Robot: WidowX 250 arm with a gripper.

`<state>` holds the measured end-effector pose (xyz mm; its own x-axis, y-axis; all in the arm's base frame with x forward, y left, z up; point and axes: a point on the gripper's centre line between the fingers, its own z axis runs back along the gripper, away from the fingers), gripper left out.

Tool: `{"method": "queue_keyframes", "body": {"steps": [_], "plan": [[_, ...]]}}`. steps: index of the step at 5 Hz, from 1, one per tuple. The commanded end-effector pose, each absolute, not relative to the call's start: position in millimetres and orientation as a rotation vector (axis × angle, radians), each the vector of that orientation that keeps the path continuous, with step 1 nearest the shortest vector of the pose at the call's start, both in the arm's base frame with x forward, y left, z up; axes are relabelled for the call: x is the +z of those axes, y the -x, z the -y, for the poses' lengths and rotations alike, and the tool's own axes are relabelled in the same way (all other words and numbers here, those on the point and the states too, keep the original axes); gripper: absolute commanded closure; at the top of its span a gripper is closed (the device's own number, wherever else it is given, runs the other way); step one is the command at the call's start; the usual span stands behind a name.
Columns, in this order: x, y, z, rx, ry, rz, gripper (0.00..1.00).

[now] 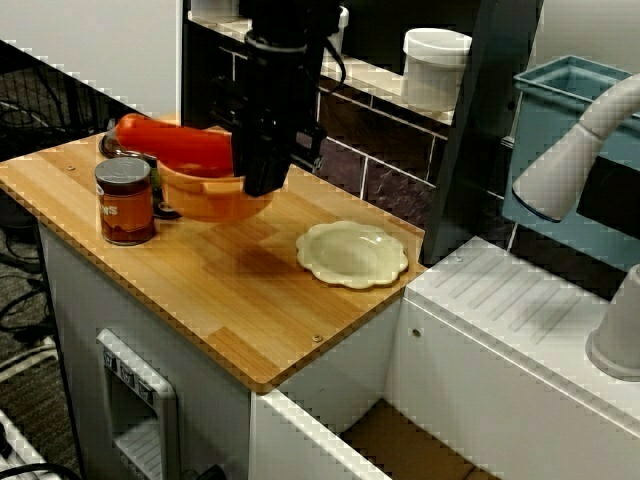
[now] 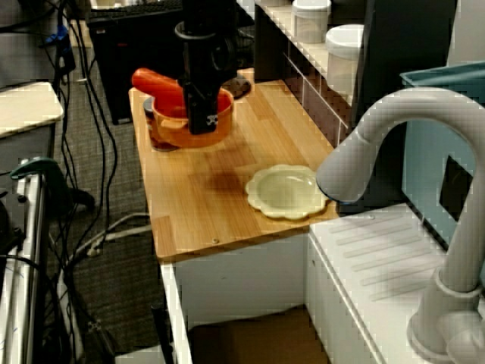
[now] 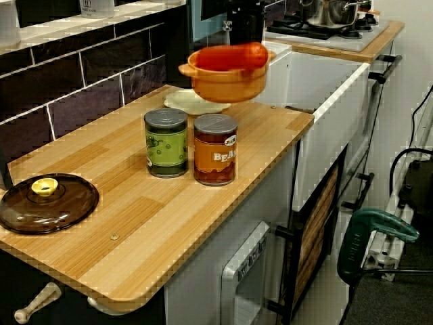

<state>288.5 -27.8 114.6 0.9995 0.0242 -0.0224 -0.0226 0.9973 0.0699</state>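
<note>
My black gripper (image 1: 262, 185) comes down from above and is shut on the near rim of an orange two-handled pot (image 1: 210, 195). The pot hangs clear of the wooden counter (image 1: 220, 300); in the view along the counter there is open air beneath the pot (image 3: 226, 80). A long red vegetable-like thing (image 1: 175, 145) lies across the pot's mouth and sticks out to the left. An orange beans can (image 1: 125, 200) stands just left of the pot. In the view from above, my gripper (image 2: 203, 125) hides the pot's right side, and the fingertips are hidden.
A green can (image 3: 166, 142) stands beside the beans can (image 3: 215, 149). A pale scalloped plate (image 1: 352, 253) lies near the counter's sink end. A brown glass lid (image 3: 44, 202) rests at the far end. White drainboard (image 1: 520, 300), grey faucet (image 2: 394, 129), shelf jars (image 1: 435, 65).
</note>
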Motion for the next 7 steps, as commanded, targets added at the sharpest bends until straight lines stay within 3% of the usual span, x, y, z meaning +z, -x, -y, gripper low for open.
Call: {"method": "queue_keyframes", "body": {"steps": [1, 7], "plan": [[137.2, -296.7, 31.9, 0.015, -0.064, 0.023, 1.00], [177.4, -303.3, 38.9, -0.026, -0.052, 0.034, 1.00]]}}
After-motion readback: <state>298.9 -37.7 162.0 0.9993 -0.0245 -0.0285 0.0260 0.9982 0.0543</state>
